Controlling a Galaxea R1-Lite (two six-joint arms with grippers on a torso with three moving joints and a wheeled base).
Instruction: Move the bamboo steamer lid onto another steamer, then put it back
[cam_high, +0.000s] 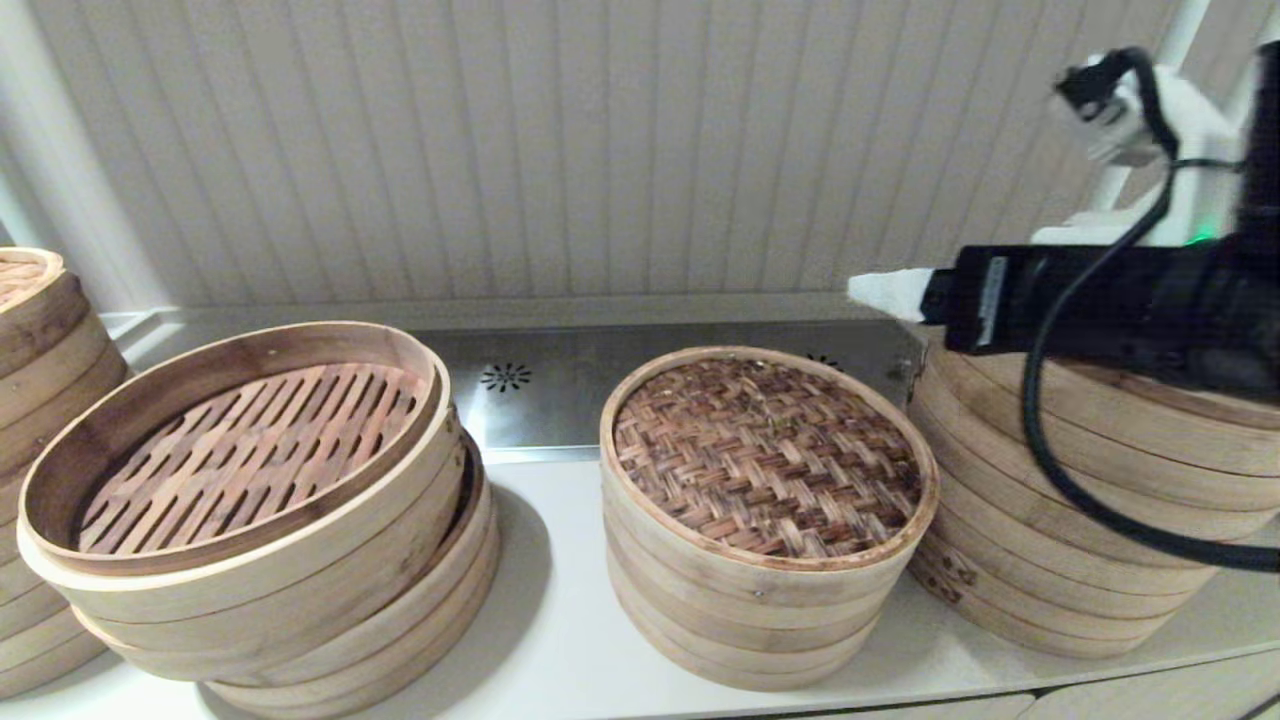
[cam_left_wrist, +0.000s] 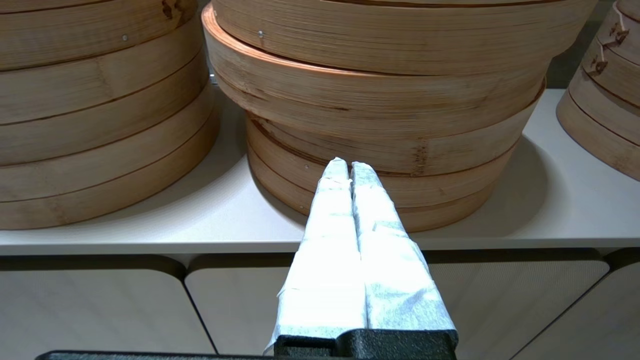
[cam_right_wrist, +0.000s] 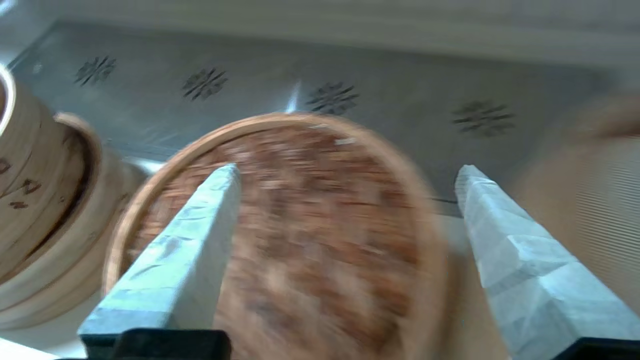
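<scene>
You're at the withdrawing step: the round bamboo steamer lid with the dark brown herringbone weave and pale band rim (cam_high: 768, 458) sits on the middle stack of pale bamboo rings, already put back. Your right claw (cam_right_wrist: 345, 185) hangs above it, spread wide and holding nothing, one wrapped finger (cam_right_wrist: 200, 220) over the weave and the other past the rim on the far side. Next you'd want to draw the right arm away and leave the lid where it is, I think.

The tall stack of wide pale bamboo rings on the right (cam_high: 1080, 480) sits just beside the lid's stack, right under your arm, so room is tight there. The open steamer tray with the slatted wooden floor (cam_high: 250, 450) is well apart. The left claw (cam_left_wrist: 350, 170) is closed on nothing, parked low by the white table (cam_high: 560, 620) edge.
</scene>
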